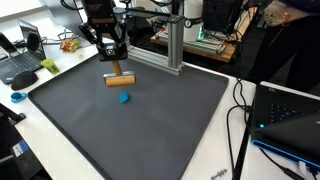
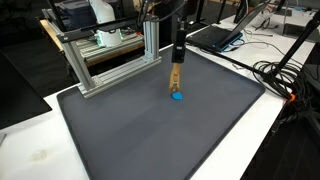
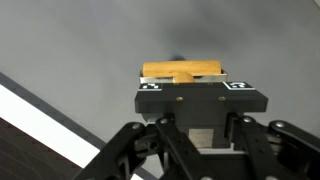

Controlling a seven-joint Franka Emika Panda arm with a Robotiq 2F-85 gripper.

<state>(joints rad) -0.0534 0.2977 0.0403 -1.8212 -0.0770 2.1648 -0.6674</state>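
1. In the wrist view, the black end effector fills the lower half of the frame and hides the near part of the wooden roller. Only a tan strip of the roller shows at upper centre.
2. The end effector is clenched on the wooden roller. The roller hangs well above the mat.
3. In an exterior view the roller is at upper centre, smooth and oblong.
4. A small rounded blue object lies on the mat below the roller, not touching it. It is too small to identify.
5. The mat is dark grey, matte and rectangular. It covers a white desk.
6. An aluminium frame stands at upper left.
7. The white marks on the end effector are too blurred to read.
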